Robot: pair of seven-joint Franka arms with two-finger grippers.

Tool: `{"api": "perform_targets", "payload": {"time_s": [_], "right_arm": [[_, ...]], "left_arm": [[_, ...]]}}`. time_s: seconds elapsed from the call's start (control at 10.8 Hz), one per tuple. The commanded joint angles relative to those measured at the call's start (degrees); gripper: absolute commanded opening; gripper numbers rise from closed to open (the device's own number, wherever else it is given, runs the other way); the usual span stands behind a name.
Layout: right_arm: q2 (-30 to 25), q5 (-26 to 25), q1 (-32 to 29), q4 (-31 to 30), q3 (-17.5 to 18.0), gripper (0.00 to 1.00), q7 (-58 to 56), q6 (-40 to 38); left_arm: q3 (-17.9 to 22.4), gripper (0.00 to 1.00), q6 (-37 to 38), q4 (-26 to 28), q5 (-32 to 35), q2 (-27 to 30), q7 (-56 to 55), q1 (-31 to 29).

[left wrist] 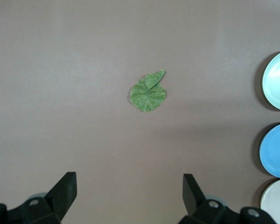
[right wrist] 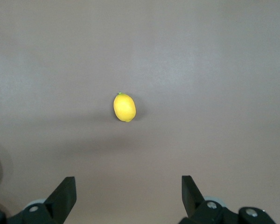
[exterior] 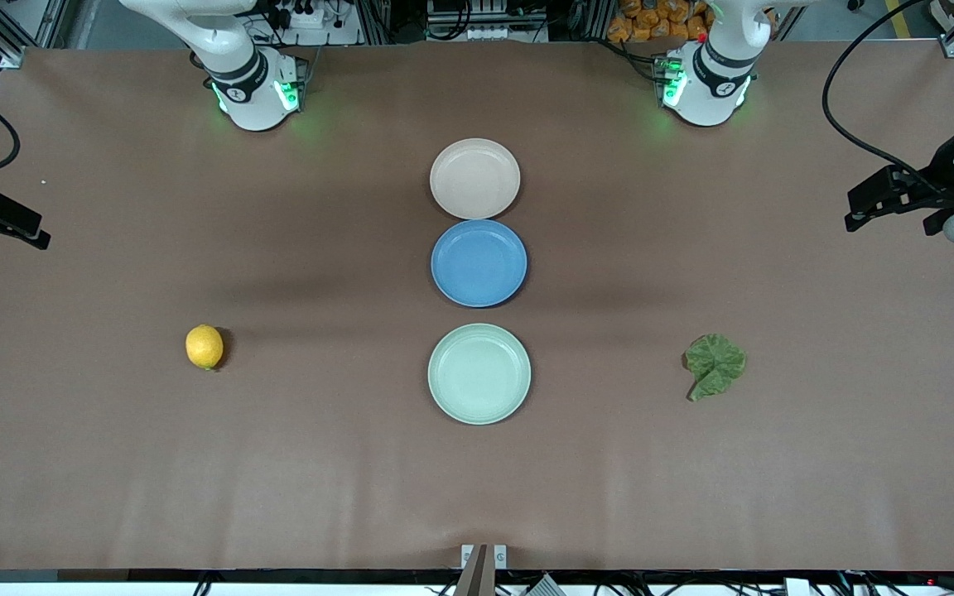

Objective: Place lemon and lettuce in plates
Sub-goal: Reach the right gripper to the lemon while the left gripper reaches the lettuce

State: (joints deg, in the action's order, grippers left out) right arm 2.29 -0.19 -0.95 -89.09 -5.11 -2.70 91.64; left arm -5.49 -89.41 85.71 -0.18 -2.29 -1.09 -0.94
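Observation:
The yellow lemon (exterior: 204,346) (right wrist: 124,107) lies on the bare table toward the right arm's end. The crinkled green lettuce (exterior: 715,364) (left wrist: 148,92) lies flat toward the left arm's end. Two empty plates sit mid-table, the beige-pink plate (exterior: 474,178) nearest the bases and the mint green plate (exterior: 479,373) nearest the front camera. My left gripper (exterior: 858,209) (left wrist: 129,186) hangs open and empty over its end of the table, well apart from the lettuce. My right gripper (exterior: 30,228) (right wrist: 129,186) hangs open and empty over the other end, apart from the lemon.
An empty blue plate (exterior: 479,262) sits between the two task plates, forming one row with them. The left wrist view shows the green plate (left wrist: 279,80), blue plate (left wrist: 276,150) and beige plate (left wrist: 277,203) at its edge. A brown cloth (exterior: 320,463) covers the table.

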Motion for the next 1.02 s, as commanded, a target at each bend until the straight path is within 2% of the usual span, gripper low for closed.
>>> {"api": "perform_targets", "payload": {"time_s": [0.0, 0.28, 0.56, 0.74, 0.93], "right_arm": [[0.7, -0.8, -0.9, 1.1, 0.6, 1.0, -0.4, -0.4], [1.4, -0.8, -1.0, 1.0, 0.6, 1.0, -1.2, -0.3], [2.1, -0.7, -1.3, 1.0, 0.6, 1.0, -3.1, -0.3], [3.0, -0.6, -1.3, 0.2, 0.6, 1.0, -3.1, -0.4], [4.3, 0.0, -1.3, -1.3, 0.6, 1.0, -3.2, -0.1]], "left_arm": [[-0.2, 1.0, 0.6, 0.2, 1.1, 0.5, -0.8, -0.2], [-0.3, 1.0, 0.6, 1.2, 1.1, -0.7, -0.8, -0.6], [-0.3, 1.0, -1.3, 2.8, 1.1, -5.1, -1.1, -0.9], [-0.3, 1.0, -5.5, 5.9, 1.1, -7.0, -1.1, -1.2], [-0.4, 1.0, -14.4, 12.3, 1.1, -8.3, -1.1, -1.6]]}}
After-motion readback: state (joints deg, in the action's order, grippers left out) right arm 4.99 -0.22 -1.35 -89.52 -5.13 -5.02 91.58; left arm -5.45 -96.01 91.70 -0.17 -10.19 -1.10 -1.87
